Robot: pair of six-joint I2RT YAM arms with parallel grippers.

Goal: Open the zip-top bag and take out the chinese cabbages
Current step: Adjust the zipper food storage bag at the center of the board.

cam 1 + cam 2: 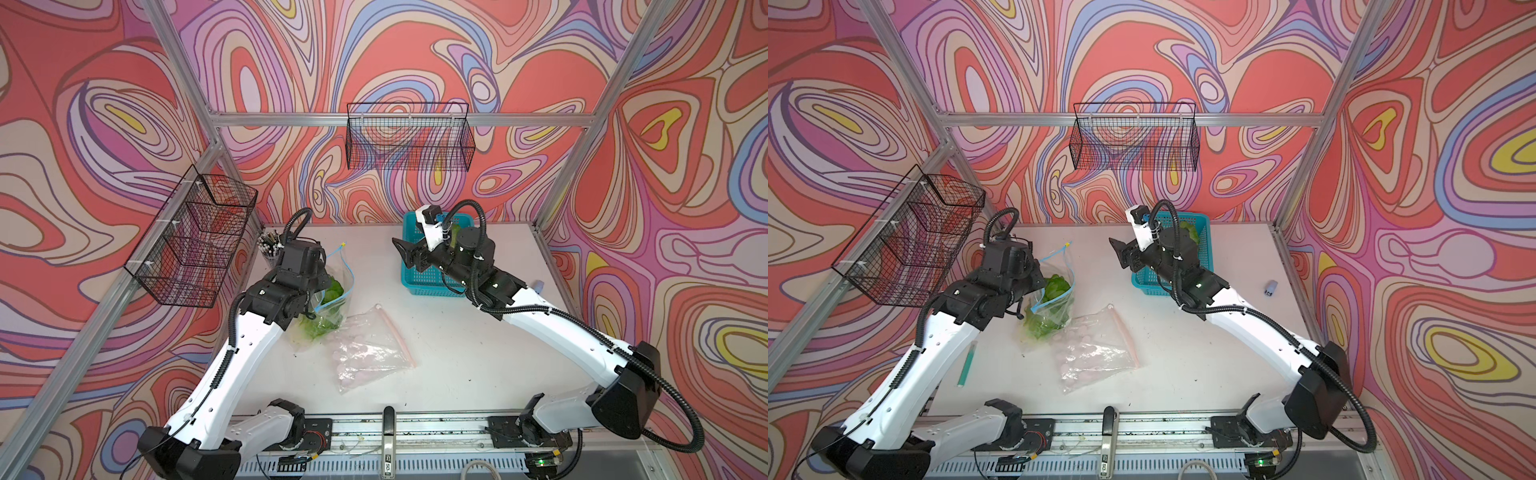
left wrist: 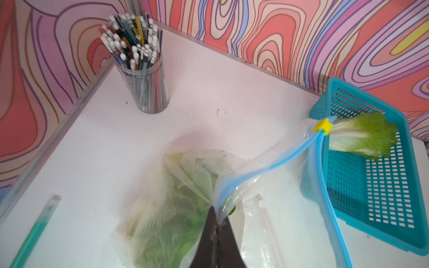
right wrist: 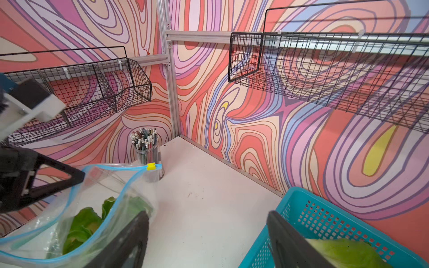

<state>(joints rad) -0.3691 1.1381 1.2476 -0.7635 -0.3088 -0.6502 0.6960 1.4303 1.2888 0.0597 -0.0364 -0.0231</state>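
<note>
Rim of zip-top bag (image 2: 162, 197) pinched in left tool (image 2: 216, 217) — right tool (image 3: 207, 215) gapes.

1. The light is bright, even and diffuse. I cannot tell its source. The white counter (image 1: 449, 353) takes on a faint pink cast.
2. Shadows on the counter are faint and soft-edged.
3. The zip-top bag (image 2: 176, 185) shows a milky sheen where the plastic creases, with only mild glare.
4. In both top views the frame posts (image 1: 176, 50) splay outward toward the upper corners, which is wide-lens stretch.
5. In the left wrist view the left hand (image 2: 214, 215) is a dark smear, pinched on the bag. The green pen (image 2: 34, 232) near the counter's edge is soft.
6. In the right wrist view the fingers (image 3: 132, 241) of the right hand (image 3: 207, 220), spread wide, and the white mount (image 3: 30, 109) are out of focus. The far wall stays sharp.
</note>
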